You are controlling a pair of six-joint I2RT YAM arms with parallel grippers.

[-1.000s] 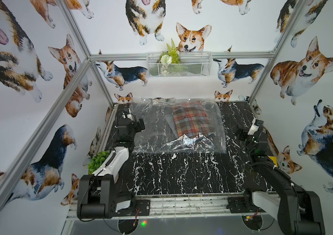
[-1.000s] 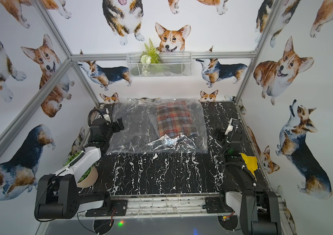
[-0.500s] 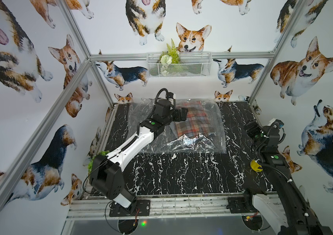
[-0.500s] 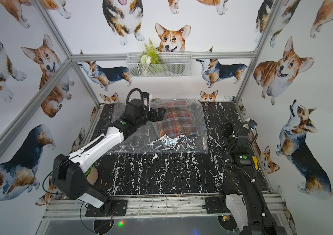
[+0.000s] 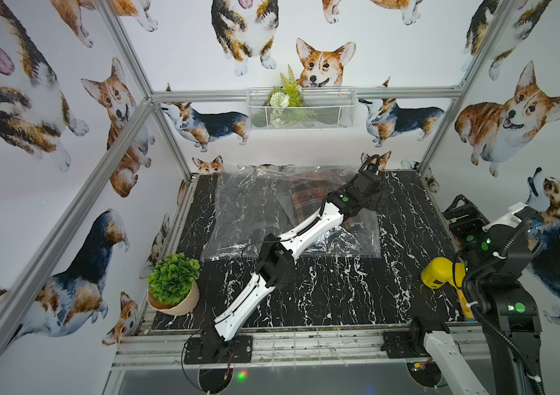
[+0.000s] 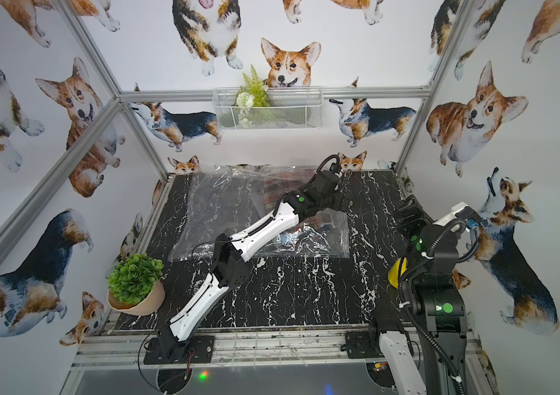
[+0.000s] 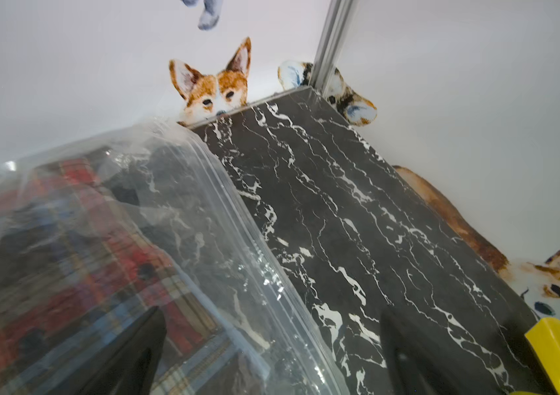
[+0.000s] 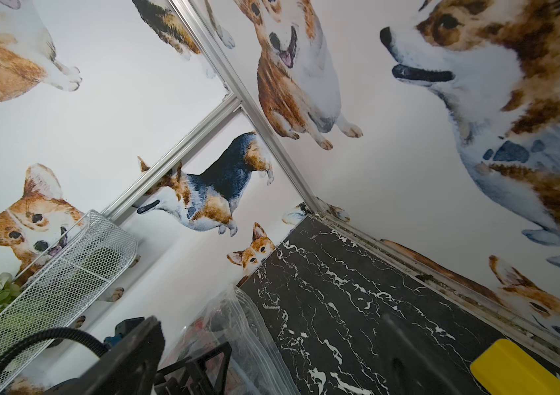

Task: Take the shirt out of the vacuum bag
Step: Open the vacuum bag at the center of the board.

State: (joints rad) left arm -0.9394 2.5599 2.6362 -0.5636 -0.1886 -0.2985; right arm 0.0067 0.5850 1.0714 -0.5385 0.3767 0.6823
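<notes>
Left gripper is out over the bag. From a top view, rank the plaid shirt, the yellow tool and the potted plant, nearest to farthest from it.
1. The plaid shirt, inside the vacuum bag, right beside the left gripper.
2. The yellow tool, at the right edge of the table.
3. The potted plant, at the front-left corner, clearly farthest.

Left arm outstretched; left tool, right tool spread wide.
</notes>
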